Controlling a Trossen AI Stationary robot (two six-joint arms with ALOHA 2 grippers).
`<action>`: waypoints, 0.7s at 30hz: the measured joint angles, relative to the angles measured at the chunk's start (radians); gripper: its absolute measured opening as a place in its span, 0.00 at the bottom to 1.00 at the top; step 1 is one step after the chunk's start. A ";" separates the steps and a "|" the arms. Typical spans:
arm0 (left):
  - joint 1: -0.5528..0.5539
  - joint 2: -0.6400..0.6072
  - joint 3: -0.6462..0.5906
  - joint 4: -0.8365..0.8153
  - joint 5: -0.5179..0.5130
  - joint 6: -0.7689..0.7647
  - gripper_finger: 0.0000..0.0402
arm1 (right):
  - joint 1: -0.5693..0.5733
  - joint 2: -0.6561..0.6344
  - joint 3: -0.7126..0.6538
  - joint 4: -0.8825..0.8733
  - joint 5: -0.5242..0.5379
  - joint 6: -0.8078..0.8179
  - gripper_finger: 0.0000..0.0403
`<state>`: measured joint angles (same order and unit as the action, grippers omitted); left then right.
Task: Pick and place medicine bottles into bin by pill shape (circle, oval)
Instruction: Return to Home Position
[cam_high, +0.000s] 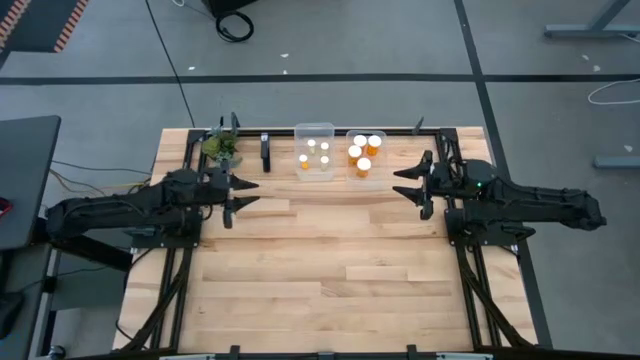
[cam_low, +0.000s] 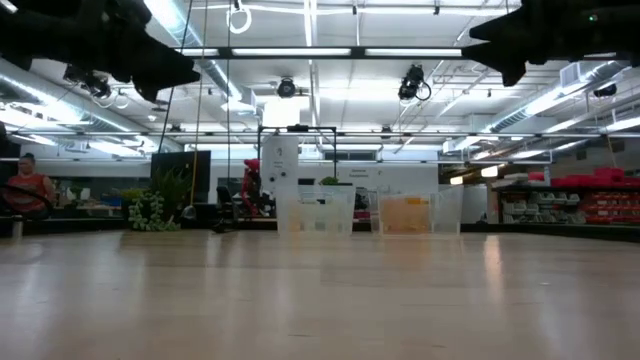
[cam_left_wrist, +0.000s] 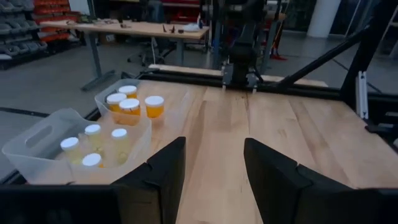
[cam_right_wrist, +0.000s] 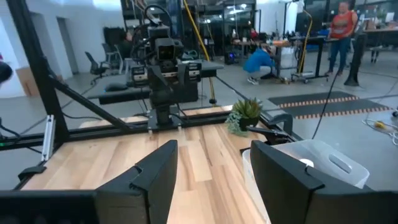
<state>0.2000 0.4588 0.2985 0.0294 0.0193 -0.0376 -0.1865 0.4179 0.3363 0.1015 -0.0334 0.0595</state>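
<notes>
While both arms hang level over the counter (cam_high: 330, 260), the left gripper (cam_high: 246, 193) sits over the left side with its two fingers spread apart and nothing between them. The right gripper (cam_high: 402, 184) faces it from the right side, its fingers also apart and empty. Bare wood lies between the two.

Two clear bins stand side by side at the counter's far edge, between the arms and beyond both grippers. The left bin (cam_high: 313, 128) holds four small bottles (cam_high: 311, 143), three pale yellow and one orange, with white caps, standing upright. The right bin (cam_high: 349, 137) holds four wider bottles (cam_high: 364, 165), orange with white caps, also upright. That makes eight bottles, all inside the bins.

From the left wrist view, the left bin (cam_left_wrist: 37, 134) is the nearer one, off to the side of the left gripper (cam_left_wrist: 214, 149), with the four small bottles (cam_left_wrist: 92, 129) in it and the four wider bottles (cam_left_wrist: 153, 102) in the bin behind. From the right wrist view, a large part of the nearer bin shows beside the right gripper (cam_right_wrist: 214, 152).

A green plant (cam_high: 222, 147) stands at the far edge just past the left gripper, and a short black post (cam_high: 265, 150) stands between it and the left bin. Neither lies between a gripper and the bins. Beyond the counter, a person (cam_right_wrist: 341, 25) in an orange top stands in the room.
</notes>
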 joint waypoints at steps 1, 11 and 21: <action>0.000 -0.022 0.000 -0.013 0.000 -0.003 0.43 | 0.002 -0.015 -0.014 0.009 0.000 0.001 0.52; -0.002 -0.184 -0.151 0.054 0.000 -0.082 0.43 | 0.002 -0.126 -0.163 0.103 -0.010 0.027 0.52; -0.002 -0.360 -0.176 -0.032 -0.028 -0.075 0.43 | 0.002 -0.208 -0.282 0.193 -0.031 0.073 0.52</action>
<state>0.1982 0.0984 0.1226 -0.0026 -0.0087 -0.1130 -0.1844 0.2095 0.0540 0.2941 -0.0641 0.1327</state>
